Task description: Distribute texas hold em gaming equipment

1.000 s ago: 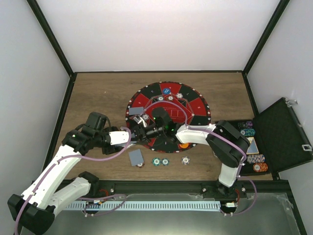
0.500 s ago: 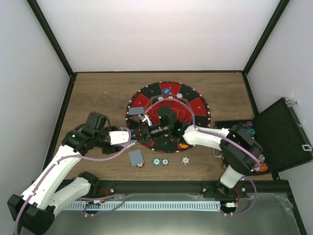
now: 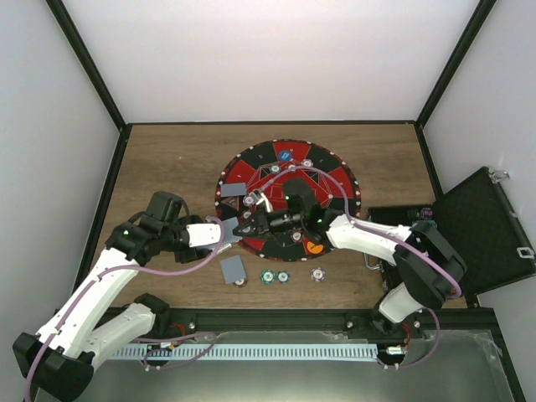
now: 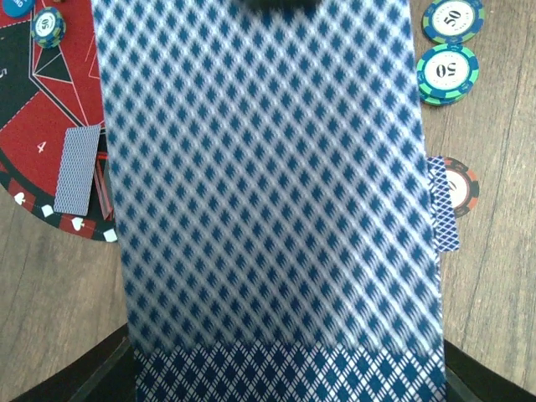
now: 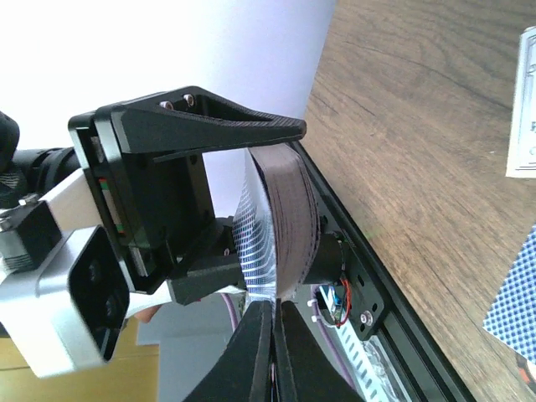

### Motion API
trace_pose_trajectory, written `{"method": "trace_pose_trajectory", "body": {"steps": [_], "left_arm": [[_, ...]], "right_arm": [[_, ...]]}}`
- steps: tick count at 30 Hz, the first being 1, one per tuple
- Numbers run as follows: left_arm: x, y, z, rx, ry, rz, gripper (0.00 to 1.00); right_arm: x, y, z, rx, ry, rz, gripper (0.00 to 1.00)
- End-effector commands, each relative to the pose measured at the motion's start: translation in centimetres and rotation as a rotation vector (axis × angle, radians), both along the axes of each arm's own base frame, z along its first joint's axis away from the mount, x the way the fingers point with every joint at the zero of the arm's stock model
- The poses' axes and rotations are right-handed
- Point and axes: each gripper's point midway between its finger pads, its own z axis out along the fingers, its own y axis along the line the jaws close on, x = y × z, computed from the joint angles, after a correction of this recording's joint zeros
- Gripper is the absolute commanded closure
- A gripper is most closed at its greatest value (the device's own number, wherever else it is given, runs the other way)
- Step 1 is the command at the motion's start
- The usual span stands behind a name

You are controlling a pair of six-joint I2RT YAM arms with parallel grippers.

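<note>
My left gripper point(image 3: 207, 239) is shut on a deck of blue-backed playing cards point(image 3: 230, 232) held just off the round mat's near left edge. The deck's back point(image 4: 268, 184) fills the left wrist view and hides the jaws. My right gripper point(image 5: 272, 316) is shut on the edge of the top card point(image 5: 255, 239), which bows away from the deck point(image 5: 293, 209). One card point(image 3: 234, 190) lies on the mat, another point(image 3: 233, 268) on the table over a brown chip point(image 4: 462, 186). Two teal chips point(image 4: 448, 72) and a white chip point(image 3: 318, 273) lie nearby.
The big red-and-black mat point(image 3: 289, 167) carries a few chips at its far side and an orange disc point(image 3: 314, 248) at its near edge. An open black case point(image 3: 481, 230) with chip stacks stands at the right. My right arm point(image 3: 368, 237) stretches across the mat.
My right gripper moved a little right and up and shut on the top card's edge. Its elbow swung out to the right, over the case. The left arm and deck stayed put.
</note>
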Motion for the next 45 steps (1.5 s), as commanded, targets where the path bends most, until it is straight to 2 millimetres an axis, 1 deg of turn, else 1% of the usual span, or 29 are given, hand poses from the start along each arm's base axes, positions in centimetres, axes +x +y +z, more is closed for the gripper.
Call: {"method": "trace_pose_trajectory", "body": {"steps": [1, 3, 6, 8, 10, 13, 15, 16, 19, 21, 22, 23, 26, 27, 28, 29, 30, 31, 32, 34, 38, 39, 41, 43, 45], "left_arm": [[0.4, -0.2, 0.7, -0.010, -0.033, -0.012, 0.95], [0.5, -0.1, 0.6, -0.005, -0.035, -0.010, 0.96], [0.4, -0.1, 0.6, -0.003, -0.033, -0.010, 0.96], [0.4, -0.1, 0.6, -0.003, -0.034, -0.010, 0.95], [0.3, -0.1, 0.6, -0.004, -0.033, -0.010, 0.95], [0.2, -0.1, 0.6, -0.006, -0.029, -0.013, 0.96], [0.1, -0.1, 0.7, -0.008, -0.028, -0.013, 0.96], [0.1, -0.1, 0.7, -0.008, -0.026, -0.012, 0.96], [-0.1, -0.1, 0.7, -0.011, -0.019, -0.011, 0.96], [-0.2, -0.1, 0.6, -0.014, -0.008, -0.008, 0.96], [-0.3, -0.1, 0.5, -0.016, -0.001, -0.008, 0.95], [-0.4, -0.1, 0.5, -0.017, 0.002, -0.006, 0.95], [-0.5, 0.1, 0.4, -0.013, 0.005, -0.002, 0.95], [-0.6, 0.1, 0.4, -0.011, 0.000, -0.001, 0.96], [-0.5, 0.2, 0.5, -0.009, -0.004, 0.002, 0.96], [-0.5, 0.2, 0.6, -0.009, -0.011, 0.002, 0.95], [-0.5, 0.2, 0.8, -0.010, -0.014, 0.003, 0.96], [-0.4, 0.2, 0.9, -0.009, -0.015, 0.005, 0.95], [-0.5, 0.2, 1.0, -0.011, -0.013, 0.005, 0.96], [-0.6, 0.2, 1.2, -0.012, -0.010, 0.005, 0.96], [-0.7, 0.4, 1.1, -0.003, -0.010, 0.003, 0.96], [-0.7, 0.4, 1.1, -0.003, -0.012, 0.001, 0.96], [-0.7, 0.4, 1.2, -0.004, -0.011, -0.001, 0.95], [-0.8, 0.3, 1.3, -0.007, -0.003, -0.004, 0.96], [-0.8, 0.3, 1.4, -0.008, 0.002, -0.005, 0.96]], "right_arm": [[1.3, -2.1, 1.3, 0.005, -0.037, -0.052, 0.99], [2.2, -3.1, 1.9, 0.005, -0.051, -0.076, 0.99], [4.0, -5.0, 2.4, -0.001, -0.070, -0.123, 0.99], [5.8, -6.4, 3.0, -0.001, -0.087, -0.162, 0.99], [8.1, -7.9, 3.2, -0.014, -0.106, -0.209, 0.99], [12.4, -10.0, 2.6, -0.058, -0.118, -0.286, 0.99], [15.7, -11.2, 2.0, -0.091, -0.116, -0.339, 0.99], [17.4, -11.7, 1.4, -0.115, -0.119, -0.365, 0.99], [23.4, -13.5, 0.7, -0.179, -0.153, -0.444, 0.99], [27.4, -14.7, -0.9, -0.240, -0.151, -0.498, 0.99], [29.2, -15.2, -1.3, -0.263, -0.158, -0.516, 0.99], [30.9, -15.7, -2.2, -0.284, -0.146, -0.531, 0.99], [34.9, -16.0, -5.2, -0.331, -0.106, -0.543, 0.99], [36.0, -16.0, -5.7, -0.335, -0.102, -0.547, 0.99], [36.9, -16.0, -6.6, -0.341, -0.089, -0.550, 0.99], [38.0, -15.9, -6.5, -0.336, -0.099, -0.557, 0.99], [38.7, -15.7, -7.3, -0.337, -0.091, -0.559, 0.99], [38.9, -15.8, -9.6, -0.354, -0.055, -0.556, 0.99], [39.7, -15.7, -10.3, -0.353, -0.054, -0.562, 0.99], [40.2, -15.8, -12.1, -0.364, -0.024, -0.564, 0.99], [40.1, -16.2, -14.6, -0.407, 0.008, -0.563, 0.99], [40.0, -16.4, -15.0, -0.426, 0.008, -0.564, 0.99], [39.8, -17.0, -15.5, -0.463, 0.006, -0.569, 0.92], [39.6, -17.6, -15.0, -0.475, -0.004, -0.575, 0.86], [39.7, -18.4, -13.9, -0.477, -0.023, -0.591, 0.80]]}}
